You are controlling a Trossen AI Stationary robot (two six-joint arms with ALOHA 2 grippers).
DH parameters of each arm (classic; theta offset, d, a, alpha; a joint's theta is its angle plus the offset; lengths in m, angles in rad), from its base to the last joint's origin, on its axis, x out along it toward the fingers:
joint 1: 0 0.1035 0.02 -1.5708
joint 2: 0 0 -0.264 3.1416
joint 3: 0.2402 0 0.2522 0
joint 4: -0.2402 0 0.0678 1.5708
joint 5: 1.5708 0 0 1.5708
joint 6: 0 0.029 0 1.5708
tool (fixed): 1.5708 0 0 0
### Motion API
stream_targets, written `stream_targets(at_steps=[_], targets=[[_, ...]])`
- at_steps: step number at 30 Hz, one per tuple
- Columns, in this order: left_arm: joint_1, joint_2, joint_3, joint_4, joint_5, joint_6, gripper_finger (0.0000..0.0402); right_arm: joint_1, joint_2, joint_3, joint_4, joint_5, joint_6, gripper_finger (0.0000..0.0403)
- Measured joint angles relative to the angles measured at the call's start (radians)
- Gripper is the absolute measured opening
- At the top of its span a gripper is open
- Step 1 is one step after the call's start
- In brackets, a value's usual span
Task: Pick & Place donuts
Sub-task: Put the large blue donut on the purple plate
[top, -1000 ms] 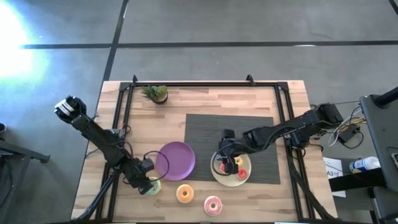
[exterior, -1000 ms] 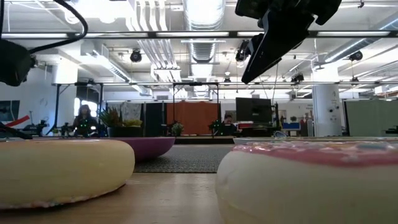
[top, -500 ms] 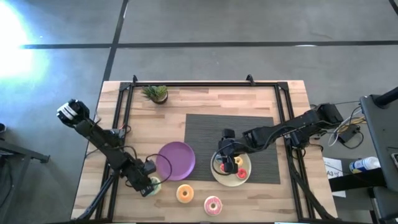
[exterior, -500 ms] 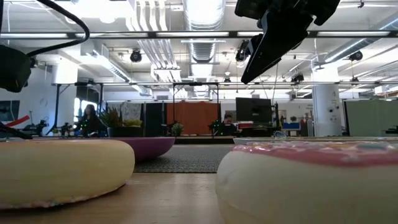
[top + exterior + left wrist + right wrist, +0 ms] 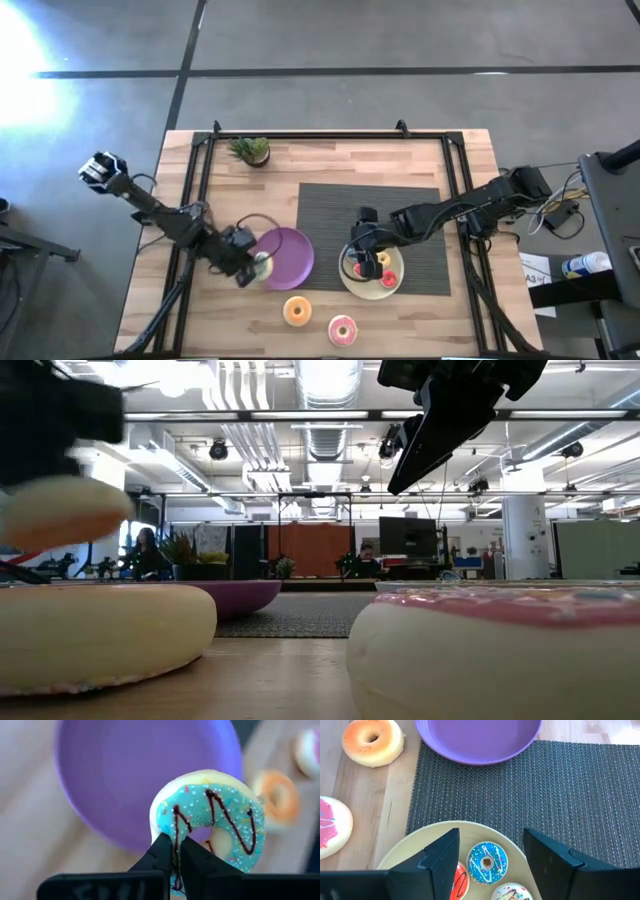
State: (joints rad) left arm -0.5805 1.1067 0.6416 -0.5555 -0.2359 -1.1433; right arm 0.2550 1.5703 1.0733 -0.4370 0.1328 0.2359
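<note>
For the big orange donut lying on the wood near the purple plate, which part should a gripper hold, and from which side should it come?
The orange donut lies flat with its hole facing up, so come from straight above. Put one finger into the hole and one outside, pinching the ring's wall. The pink donut lies close beside it, so gripping the far side is probably safer.

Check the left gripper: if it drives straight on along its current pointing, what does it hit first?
Most likely the purple plate. The left gripper, shut on the green donut, points at the plate's surface, and in the high view it sits at the plate's left edge. Depth is unclear, but nothing else shows between them.
</note>
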Motion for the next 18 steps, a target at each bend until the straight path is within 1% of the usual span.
stream_targets(at_steps=[4,7,9,13,16,18], targets=[[0.126,0.084,-0.009,0.072,0.009,0.141,0.0001,0.0,0.0,0.0,0.0,-0.001,0.0,0.021],[0.183,0.162,0.006,0.099,0.034,0.194,0.0009,0.0,0.0,0.0,0.0,-0.002,0.0,0.021],[0.195,0.208,0.018,0.1,0.083,0.219,0.0027,0.0,0.0,0.0,0.0,-0.002,0.005,0.021],[0.186,0.267,0.05,0.089,0.173,0.243,0.0081,0.0,0.0,0.0,0.0,-0.002,0.044,0.021],[0.186,0.273,0.092,0.034,0.186,0.254,0.0119,0.0,0.0,0.0,0.0,-0.002,0.045,0.021],[0.186,0.263,0.135,-0.056,0.186,0.265,0.0136,0.0,0.0,0.0,0.0,-0.002,0.045,0.021]])
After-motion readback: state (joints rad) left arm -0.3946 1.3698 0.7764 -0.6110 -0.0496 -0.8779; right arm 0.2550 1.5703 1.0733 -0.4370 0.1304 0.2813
